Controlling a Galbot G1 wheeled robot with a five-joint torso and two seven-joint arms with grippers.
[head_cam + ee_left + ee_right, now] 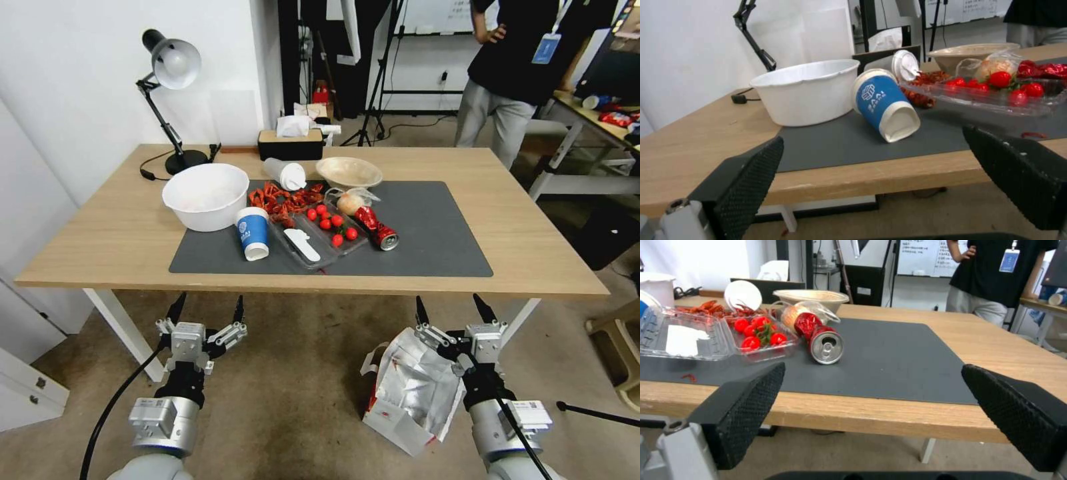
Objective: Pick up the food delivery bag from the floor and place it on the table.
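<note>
right tool (pixel 453 308) spread above food delivery bag (pixel 413 393), left tool (pixel 207 308) spread

White wall (pixel 80 80), desk lamp (pixel 170 73), tripod stands (pixel 373 87) behind.

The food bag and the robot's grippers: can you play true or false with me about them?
1. The food delivery bag is on the table. False: it lies on the floor, in front of the table.
2. Both grippers are open. True: the left gripper and the right gripper each have their fingers spread apart.
3. The right gripper is holding the bag. False: it is open, above the bag's far end, gripping nothing.
4. The blue paper cup stands upright. False: it lies tipped over on the dark grey mat.
5. A red can lies on its side on the mat. True.
</note>
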